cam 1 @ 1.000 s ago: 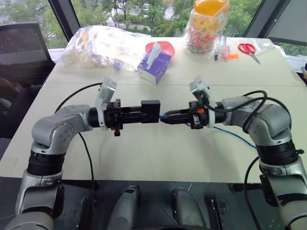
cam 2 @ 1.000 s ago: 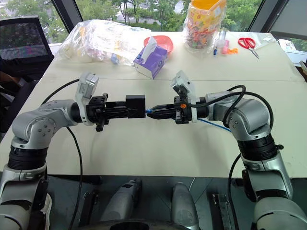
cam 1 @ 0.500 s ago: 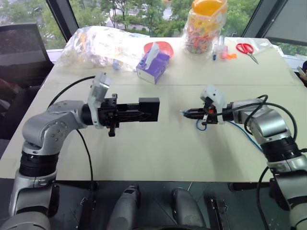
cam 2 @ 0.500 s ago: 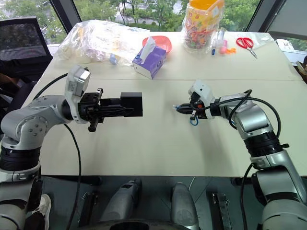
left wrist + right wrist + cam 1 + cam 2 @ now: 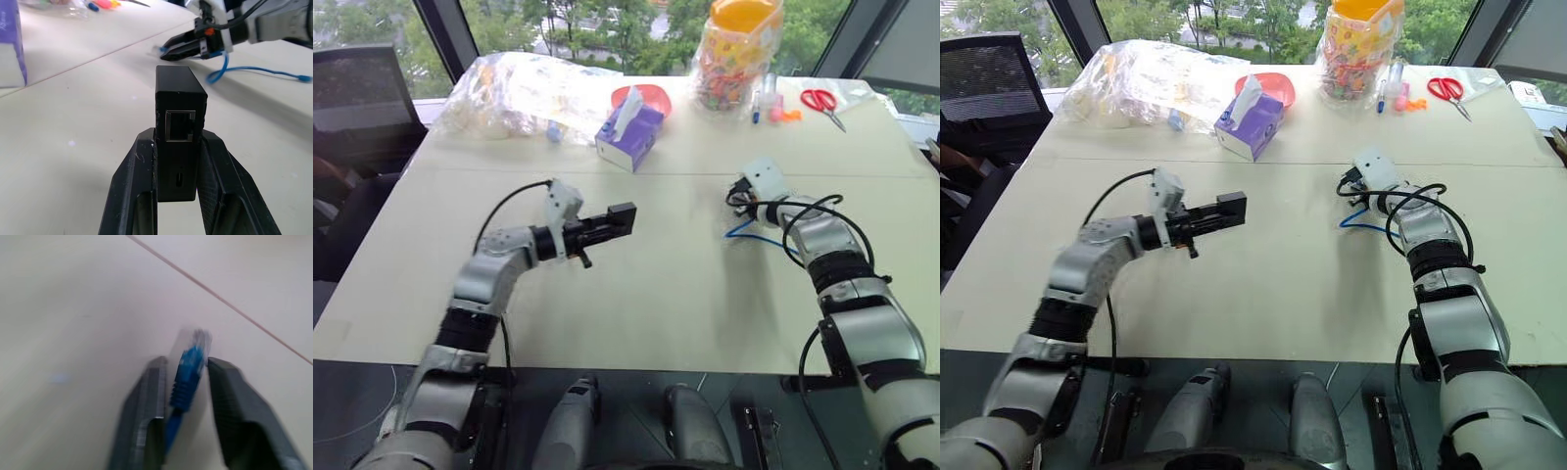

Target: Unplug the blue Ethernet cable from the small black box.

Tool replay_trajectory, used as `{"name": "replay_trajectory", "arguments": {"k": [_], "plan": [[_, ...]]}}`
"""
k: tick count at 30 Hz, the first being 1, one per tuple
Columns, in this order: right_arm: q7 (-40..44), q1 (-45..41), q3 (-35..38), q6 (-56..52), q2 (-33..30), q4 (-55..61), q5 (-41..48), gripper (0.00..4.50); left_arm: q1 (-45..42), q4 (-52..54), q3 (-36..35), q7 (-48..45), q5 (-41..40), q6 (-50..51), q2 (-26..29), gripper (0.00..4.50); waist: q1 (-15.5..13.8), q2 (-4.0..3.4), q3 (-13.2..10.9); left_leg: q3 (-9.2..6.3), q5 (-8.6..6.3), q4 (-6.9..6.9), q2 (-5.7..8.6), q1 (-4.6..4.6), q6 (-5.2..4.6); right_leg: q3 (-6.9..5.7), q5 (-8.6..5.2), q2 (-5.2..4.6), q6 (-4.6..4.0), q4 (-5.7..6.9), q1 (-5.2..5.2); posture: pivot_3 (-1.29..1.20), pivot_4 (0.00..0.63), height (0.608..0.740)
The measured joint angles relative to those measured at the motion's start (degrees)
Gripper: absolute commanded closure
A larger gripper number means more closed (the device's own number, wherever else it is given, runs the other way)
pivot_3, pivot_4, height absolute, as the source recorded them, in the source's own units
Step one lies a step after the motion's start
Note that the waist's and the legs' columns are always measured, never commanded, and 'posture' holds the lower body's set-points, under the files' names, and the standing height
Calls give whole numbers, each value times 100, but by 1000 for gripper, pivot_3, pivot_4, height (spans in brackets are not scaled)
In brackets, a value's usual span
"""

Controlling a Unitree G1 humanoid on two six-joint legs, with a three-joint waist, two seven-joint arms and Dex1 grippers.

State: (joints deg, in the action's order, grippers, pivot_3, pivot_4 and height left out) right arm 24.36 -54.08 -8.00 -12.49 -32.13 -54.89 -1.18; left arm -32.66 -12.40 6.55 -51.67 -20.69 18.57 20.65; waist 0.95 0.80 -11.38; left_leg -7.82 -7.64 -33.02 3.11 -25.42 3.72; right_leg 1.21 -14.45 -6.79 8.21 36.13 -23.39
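My left gripper (image 5: 178, 161) clamps the small matte black box (image 5: 178, 105) above the cream bench (image 5: 636, 294), socket empty. Well apart, my right gripper (image 5: 188, 377) has loosened, jaws parted around the thin blue Ethernet cable (image 5: 190, 367) plug.

Mid table (image 5: 646, 284): we see bare top between box (image 5: 623, 217) and cable (image 5: 751, 235).
Far edge: tissue box (image 5: 628, 135), bags (image 5: 514, 93), jar (image 5: 736, 54), scissors (image 5: 819, 101) crowd it.
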Motion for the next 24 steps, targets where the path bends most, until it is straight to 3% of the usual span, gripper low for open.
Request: {"name": "replay_trajectory", "arguments": {"k": [3,4,8,12,17,24], "plan": [[-246,-49,240,95,-2,-211,-9,193,-157,-427,65,50,179,-295,-297,4017,4,0,0,0,0,0,0,3,0,-1,1,0,3,3,1,0,150,728],[-325,-51,304,105,-3,-238,-10,53,-206,-548,75,55,228,-390,-384,4017,5,-1,0,0,0,0,0,3,-1,0,2,0,4,3,2,0,150,728],[-573,-21,710,112,-67,-199,74,53,-431,-1194,110,93,413,-813,-728,4017,12,-1,0,0,1,-3,1,4,-2,0,5,0,9,5,2,0,150,728],[-528,300,1510,-302,-174,867,684,53,-789,-1978,107,251,672,-1385,-997,4017,3,-1,0,-1,1,-3,1,3,-2,0,8,0,17,5,2,0,150,728],[-327,1297,2269,-1847,-125,3477,1776,53,-1306,-3007,-70,621,778,-1892,-1508,4017,-12,-1,0,-4,0,-7,3,1,-3,-1,9,0,28,5,5,0,150,728],[-203,2853,2557,-3719,11,6538,3114,53,-1737,-4454,-171,841,1076,-2778,-1647,4017,1,-3,2,-3,-1,-12,1,3,-5,-2,9,0,29,7,6,0,150,728]]}}
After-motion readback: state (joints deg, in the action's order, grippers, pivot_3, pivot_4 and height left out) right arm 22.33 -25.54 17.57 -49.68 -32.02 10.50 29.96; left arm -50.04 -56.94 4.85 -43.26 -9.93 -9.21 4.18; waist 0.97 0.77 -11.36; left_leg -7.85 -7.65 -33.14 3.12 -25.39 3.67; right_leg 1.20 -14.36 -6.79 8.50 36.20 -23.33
